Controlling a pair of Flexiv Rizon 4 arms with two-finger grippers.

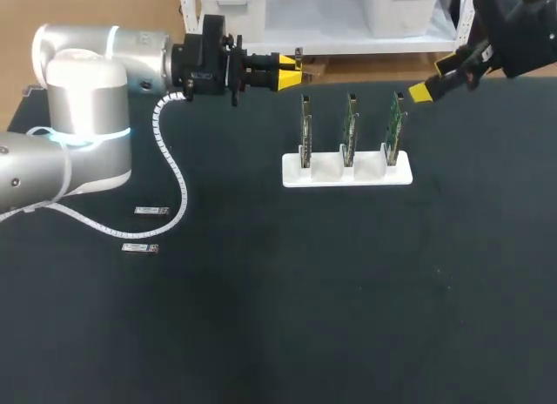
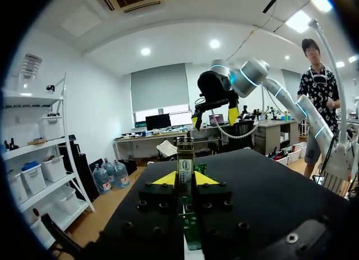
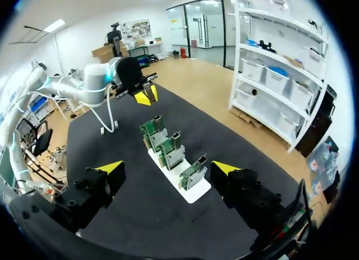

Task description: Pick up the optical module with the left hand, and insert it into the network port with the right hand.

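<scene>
My left gripper [image 1: 291, 74] hangs above the table's far edge, left of the card rack, shut on a small optical module [image 1: 298, 61]. In the left wrist view the module [image 2: 184, 167] stands upright, pinched between the yellow fingertips [image 2: 166, 178]. Three green network cards [image 1: 349, 125] stand in a white rack [image 1: 346, 173]. My right gripper [image 1: 433, 78] is up at the far right of the rack, open and holding nothing. In the right wrist view the gripper [image 3: 168, 168] spreads wide above the cards [image 3: 171, 149], with the left gripper [image 3: 143, 94] beyond them.
Two spare modules [image 1: 150, 211] [image 1: 139, 247] lie on the black table near my left arm's cable. The left wrist view shows a green card [image 2: 190, 226] just below the fingers and my right gripper [image 2: 216, 111] ahead.
</scene>
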